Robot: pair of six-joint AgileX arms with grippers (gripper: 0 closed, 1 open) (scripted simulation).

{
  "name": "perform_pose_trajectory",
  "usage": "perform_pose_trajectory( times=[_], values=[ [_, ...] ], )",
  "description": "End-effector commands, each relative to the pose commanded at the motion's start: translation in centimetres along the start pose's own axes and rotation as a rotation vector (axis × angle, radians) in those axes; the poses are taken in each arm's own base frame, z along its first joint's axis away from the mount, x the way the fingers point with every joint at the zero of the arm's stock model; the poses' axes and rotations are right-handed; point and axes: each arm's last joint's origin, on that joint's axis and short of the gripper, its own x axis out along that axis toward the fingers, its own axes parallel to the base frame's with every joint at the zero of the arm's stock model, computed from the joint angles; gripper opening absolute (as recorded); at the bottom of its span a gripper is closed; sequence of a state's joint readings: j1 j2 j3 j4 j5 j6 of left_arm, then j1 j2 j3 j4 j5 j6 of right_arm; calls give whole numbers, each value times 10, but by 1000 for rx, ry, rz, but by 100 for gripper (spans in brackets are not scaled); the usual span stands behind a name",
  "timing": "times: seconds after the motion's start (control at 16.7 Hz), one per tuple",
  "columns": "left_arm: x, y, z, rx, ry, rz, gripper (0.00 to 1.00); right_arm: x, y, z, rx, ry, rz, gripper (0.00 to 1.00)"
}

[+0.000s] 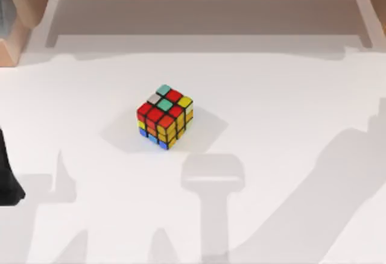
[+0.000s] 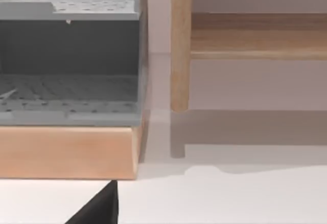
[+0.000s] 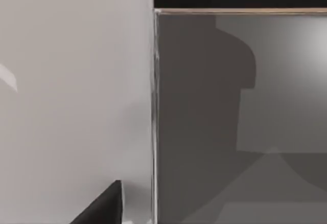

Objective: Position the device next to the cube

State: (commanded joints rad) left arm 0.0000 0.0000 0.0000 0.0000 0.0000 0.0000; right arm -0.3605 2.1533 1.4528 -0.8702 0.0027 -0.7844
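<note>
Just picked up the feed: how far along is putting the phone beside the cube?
Nothing looks done yet. In the top view the cube stands alone on the white table, with no phone next to it. In hand: the right wrist view looks close onto a grey glossy slab with a silver rim, probably the phone. Left: carrying it over and setting it beside the cube.

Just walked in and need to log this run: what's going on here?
The cube sits mid-table. The right end effector is close over the device, which lies flat on the white table. I cannot tell whether it is gripped, and it is not yet beside the cube. The left arm is parked at the table's left edge.
</note>
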Motion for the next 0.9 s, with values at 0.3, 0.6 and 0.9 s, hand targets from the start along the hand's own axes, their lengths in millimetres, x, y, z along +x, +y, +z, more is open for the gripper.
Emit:
perform_pose_trajectory(
  times=[0.3, 0.6, 0.9],
  values=[
    [0, 0, 0, 0, 0, 0, 100, 0, 0, 0, 0, 0, 0, 40],
    [0, 0, 0, 0, 0, 0, 100, 0, 0, 0, 0, 0, 0, 2],
    [0, 0, 0, 0, 0, 0, 100, 0, 0, 0, 0, 0, 0, 0]
  ],
)
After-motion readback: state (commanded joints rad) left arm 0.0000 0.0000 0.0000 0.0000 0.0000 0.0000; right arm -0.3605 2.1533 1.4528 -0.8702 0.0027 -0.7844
